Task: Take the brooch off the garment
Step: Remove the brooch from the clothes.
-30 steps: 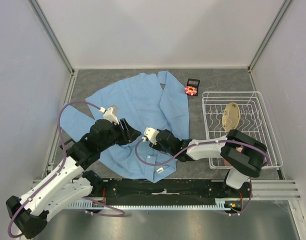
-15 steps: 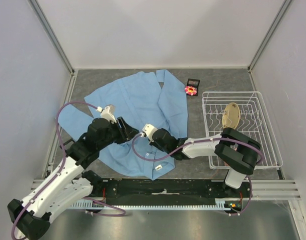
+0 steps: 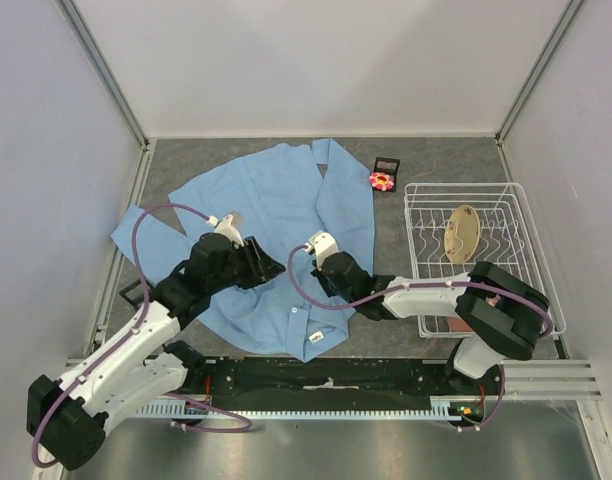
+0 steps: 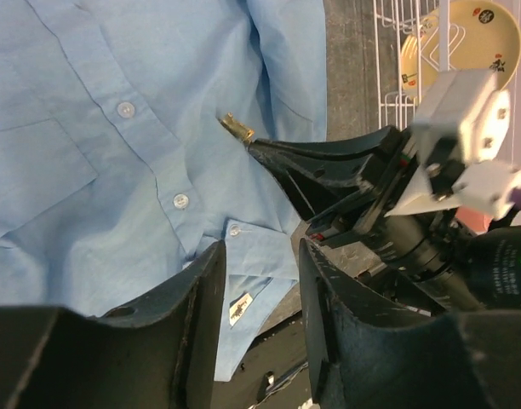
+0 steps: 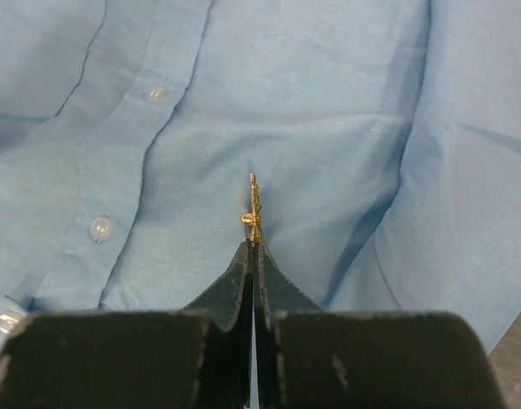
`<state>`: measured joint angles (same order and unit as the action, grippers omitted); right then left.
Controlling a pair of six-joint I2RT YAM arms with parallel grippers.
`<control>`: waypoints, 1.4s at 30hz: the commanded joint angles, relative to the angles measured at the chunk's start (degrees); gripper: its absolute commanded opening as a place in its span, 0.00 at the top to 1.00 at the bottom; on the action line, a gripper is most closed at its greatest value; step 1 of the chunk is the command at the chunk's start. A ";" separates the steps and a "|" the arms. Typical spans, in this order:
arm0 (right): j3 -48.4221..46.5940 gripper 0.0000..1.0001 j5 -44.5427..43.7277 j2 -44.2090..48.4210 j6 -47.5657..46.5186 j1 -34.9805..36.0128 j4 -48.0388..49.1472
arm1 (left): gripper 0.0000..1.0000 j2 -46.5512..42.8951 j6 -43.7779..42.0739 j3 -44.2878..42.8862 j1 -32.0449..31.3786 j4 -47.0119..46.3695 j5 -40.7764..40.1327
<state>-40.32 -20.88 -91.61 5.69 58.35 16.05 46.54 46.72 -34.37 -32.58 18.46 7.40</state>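
Note:
The garment [image 3: 276, 200], a light blue shirt, lies spread on the grey table, collar toward the arms. The brooch [image 3: 382, 180], a pink flower, lies on the bare table off the shirt's far right edge. My right gripper [image 5: 254, 243] is shut on a small gold pin [image 5: 254, 209] stuck in the shirt front [image 5: 329, 85], and the cloth puckers around it. In the left wrist view the pin [image 4: 236, 127] shows at the tip of the right fingers [image 4: 286, 162]. My left gripper [image 4: 260, 256] hovers open over the shirt front with nothing between its fingers.
A white wire rack [image 3: 486, 290] stands at the right with a beige dish [image 3: 462, 232] in it. A small dark card [image 3: 387, 163] lies just behind the brooch. Grey walls close in the table on three sides.
My right gripper has shut on the gold pin and turned, rising slightly. The left arm has come down slightly, its jaws a little narrower.

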 commanded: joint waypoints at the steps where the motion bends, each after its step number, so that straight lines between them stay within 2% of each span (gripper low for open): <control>1: 3.31 1.00 4.17 3.02 10.38 -2.71 6.17 | 0.55 4.24 2.67 1.41 0.23 -7.20 6.12; 8: 9.64 1.00 7.78 2.67 21.72 -4.91 14.87 | 0.67 12.42 2.24 1.77 0.15 -13.53 9.82; 12: 13.32 1.00 9.19 2.41 25.77 -5.26 21.89 | 0.64 18.22 -1.27 -1.47 0.15 -16.79 13.86; 17: 15.09 1.00 9.54 2.67 25.95 -6.75 26.30 | 0.49 26.65 -8.04 -9.47 0.84 -13.64 20.80; 22: 14.56 1.00 15.25 1.70 24.46 -9.74 29.91 | 0.54 37.47 -14.36 -19.23 5.33 -7.92 29.86; 29: 12.81 1.00 19.47 2.49 20.76 -12.38 26.75 | 0.50 50.48 -18.86 -30.75 6.03 -1.67 31.10; 34: 12.72 1.00 22.46 1.79 20.06 -14.05 27.01 | 0.55 53.82 -21.14 -31.63 5.77 -1.06 31.62; 42: 12.63 1.00 23.95 -0.23 21.90 -14.75 29.56 | 0.55 56.54 -25.36 -31.20 5.07 -1.06 33.55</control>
<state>-25.82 0.82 -90.43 27.00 44.05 41.60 101.27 25.98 -63.90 -26.89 17.50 37.30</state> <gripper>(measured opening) 0.007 0.450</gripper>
